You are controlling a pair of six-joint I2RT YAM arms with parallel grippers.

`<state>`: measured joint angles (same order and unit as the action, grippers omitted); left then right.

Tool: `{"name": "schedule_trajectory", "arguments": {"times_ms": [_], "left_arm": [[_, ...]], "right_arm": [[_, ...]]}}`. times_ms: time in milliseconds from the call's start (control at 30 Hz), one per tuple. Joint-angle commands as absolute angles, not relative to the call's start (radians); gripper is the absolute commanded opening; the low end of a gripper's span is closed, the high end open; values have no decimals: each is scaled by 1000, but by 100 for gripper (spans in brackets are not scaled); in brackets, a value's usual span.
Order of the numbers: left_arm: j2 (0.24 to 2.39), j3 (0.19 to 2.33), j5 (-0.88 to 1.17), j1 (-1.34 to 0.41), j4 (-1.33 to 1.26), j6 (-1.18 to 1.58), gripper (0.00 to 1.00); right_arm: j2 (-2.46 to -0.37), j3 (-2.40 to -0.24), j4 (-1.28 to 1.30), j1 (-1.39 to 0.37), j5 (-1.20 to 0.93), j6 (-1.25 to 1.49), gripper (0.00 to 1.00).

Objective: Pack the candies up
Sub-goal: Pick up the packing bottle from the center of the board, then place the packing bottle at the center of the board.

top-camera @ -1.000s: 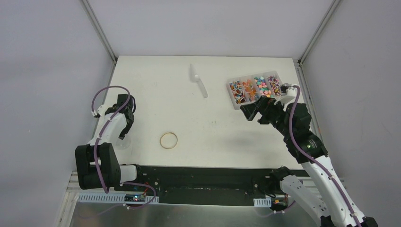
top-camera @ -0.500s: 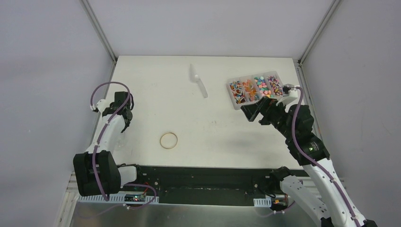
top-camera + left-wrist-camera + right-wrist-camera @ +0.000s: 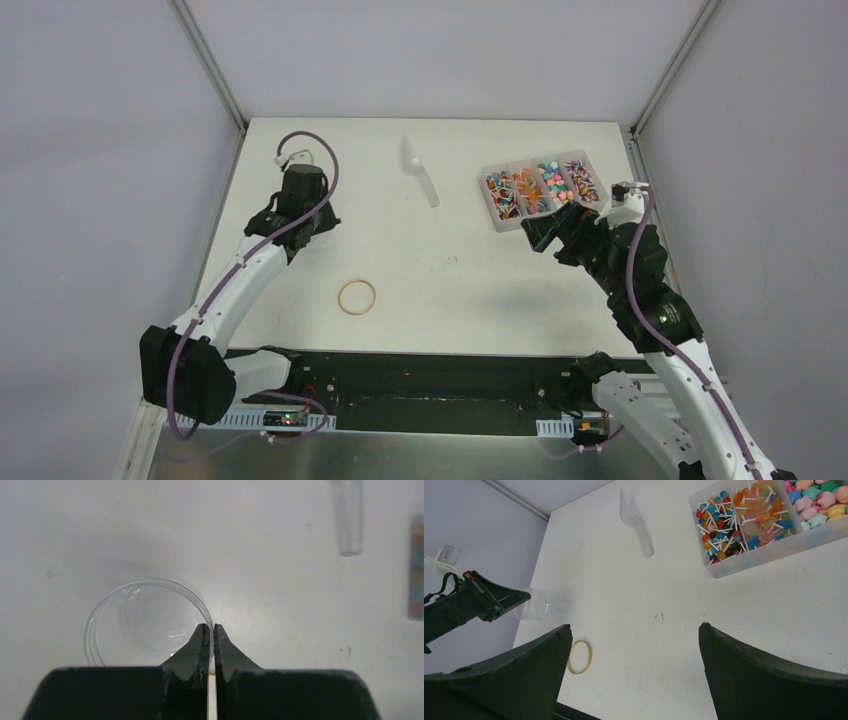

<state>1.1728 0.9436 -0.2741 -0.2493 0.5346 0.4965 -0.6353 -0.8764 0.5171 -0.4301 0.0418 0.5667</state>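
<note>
1. Left claw [image 3: 210,630] is pinched shut on the rim of a clear cup [image 3: 147,622], one finger inside the wall and one outside. A rim pinch looks like the only good hold on a thin, wide cup.
2. The cup is empty and is held over the left side of the table [image 3: 460,270], well apart from the sweets. It is lifted clear of the table.
3. Judgement: the cup is the container to fill, so it is probably being carried toward the sweets.
4. Right claw [image 3: 634,627] is spread wide and holds nothing. It hovers near the front of the tray [image 3: 774,547], maybe waiting for the scoop or the cup.
5. The candies [image 3: 814,500] are all in the tray at the far right, in a compartment next to the lollipops [image 3: 719,525]. None are in the cup yet.
6. The clear scoop [image 3: 421,172] lies untouched between the cup and the tray. The candies are too tiny for fingers, so it is likely the tool for moving them.
7. The rubber band [image 3: 357,297] lies near the front edge, touching nothing. It may be for sealing later.
8. Risk: the thin rim could flex or slip in the pinch.
</note>
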Motion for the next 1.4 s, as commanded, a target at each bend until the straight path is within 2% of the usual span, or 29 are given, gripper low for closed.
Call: {"name": "schedule_trajectory", "arguments": {"times_ms": [0,167,300,667,833,933,1000,1067,1133,1233,1300,1367], "left_arm": [[1254,1053,-109,-394,389,377,0],[1420,1122,-86,-625,322,332,0],[1545,1194,-64,-741,310,327,0],[1713,1255,-28,-851,300,337,2],[1697,1244,-28,-856,285,347,33],[1678,1257,-41,-857,283,354,45],[1652,1276,-59,-854,281,358,59],[1618,1287,-77,-836,284,366,68],[1579,1287,-54,-784,283,395,74],[1503,1259,92,-619,262,462,93],[1448,1239,121,-550,257,433,98],[1391,1228,-21,-529,287,367,99]], "right_arm": [[-612,-908,528,-435,101,612,100],[-601,-904,528,-434,127,637,100],[-601,-902,525,-435,131,677,100],[-585,-885,507,-434,129,680,100],[-595,-872,502,-435,123,681,100],[-599,-865,477,-434,93,675,99],[-603,-858,457,-434,70,670,99],[-608,-844,431,-434,45,661,98],[-609,-816,381,-435,11,637,98],[-620,-772,305,-434,-48,645,97],[-652,-760,257,-435,-64,648,96],[-699,-752,214,-434,-84,643,94]]}}
